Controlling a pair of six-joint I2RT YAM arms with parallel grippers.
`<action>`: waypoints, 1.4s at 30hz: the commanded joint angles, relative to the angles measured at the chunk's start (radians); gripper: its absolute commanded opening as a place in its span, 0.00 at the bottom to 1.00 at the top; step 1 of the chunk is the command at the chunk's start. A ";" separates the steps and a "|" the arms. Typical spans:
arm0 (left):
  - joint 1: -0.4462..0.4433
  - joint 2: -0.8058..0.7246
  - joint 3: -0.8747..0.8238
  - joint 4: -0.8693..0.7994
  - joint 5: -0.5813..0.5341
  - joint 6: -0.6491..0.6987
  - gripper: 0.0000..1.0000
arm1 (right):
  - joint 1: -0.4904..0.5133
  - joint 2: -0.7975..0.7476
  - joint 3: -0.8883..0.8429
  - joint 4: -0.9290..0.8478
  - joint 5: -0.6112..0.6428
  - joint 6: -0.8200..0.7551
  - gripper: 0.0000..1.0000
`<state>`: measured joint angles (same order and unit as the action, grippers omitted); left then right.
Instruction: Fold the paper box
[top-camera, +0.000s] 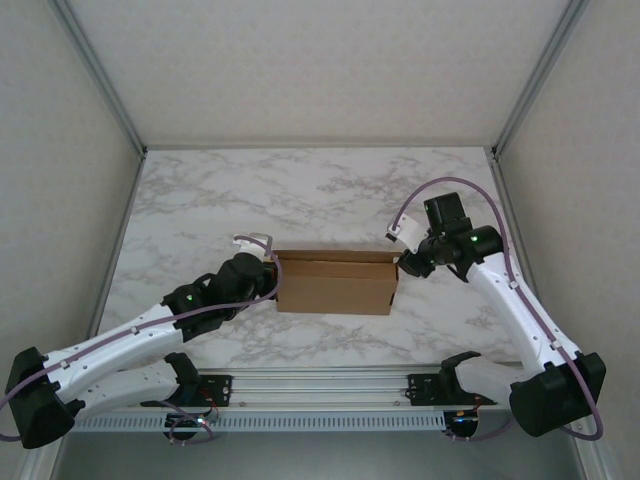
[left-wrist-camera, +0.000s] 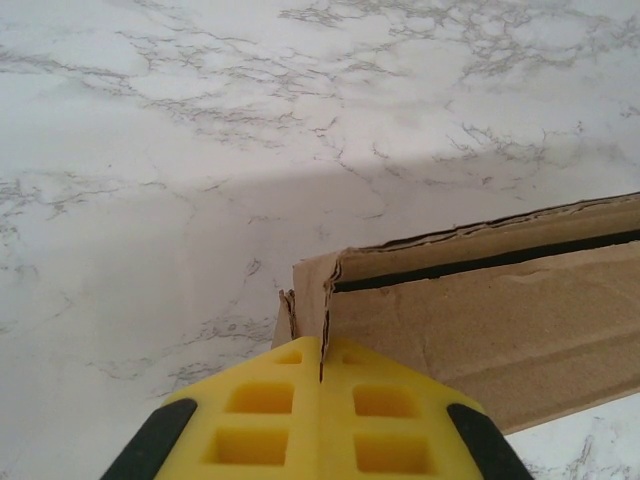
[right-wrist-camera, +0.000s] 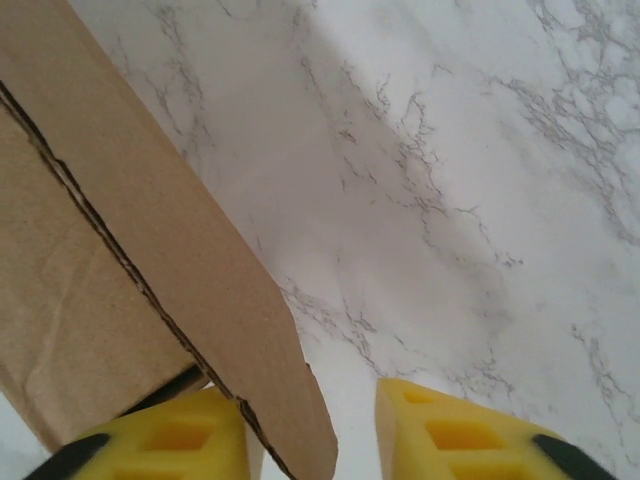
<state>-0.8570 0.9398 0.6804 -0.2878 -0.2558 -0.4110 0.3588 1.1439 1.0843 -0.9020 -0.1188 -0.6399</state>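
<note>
The paper box (top-camera: 335, 283) lies mid-desk (top-camera: 300, 190), slightly toward the near edge. The left pincer (left-wrist-camera: 320, 365) is fully closed against its left end. The right pincer (right-wrist-camera: 305, 420) stands part open astride the right-end flap.

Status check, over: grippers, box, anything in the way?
Left gripper shut on the paper box, left end. Right gripper open, straddling its right flap. Box mostly closed, seam gapping. Nothing else on table.

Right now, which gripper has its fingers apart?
The right gripper: a clear gap shows between its yellow fingers, which straddle an end flap of the paper box. The left gripper is pinched shut on the opposite end.
</note>
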 joint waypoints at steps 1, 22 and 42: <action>-0.014 0.022 -0.015 -0.071 0.013 0.017 0.00 | 0.005 -0.003 0.005 -0.005 -0.063 0.024 0.25; -0.016 0.046 -0.002 -0.060 0.019 0.007 0.00 | 0.026 0.007 0.038 -0.042 -0.130 0.480 0.00; -0.023 0.067 0.003 -0.065 0.000 -0.007 0.00 | 0.062 0.053 0.089 -0.099 0.030 1.005 0.00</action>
<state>-0.8646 0.9821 0.6930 -0.2600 -0.2752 -0.4118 0.4133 1.2015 1.1522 -0.9672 -0.1181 0.2905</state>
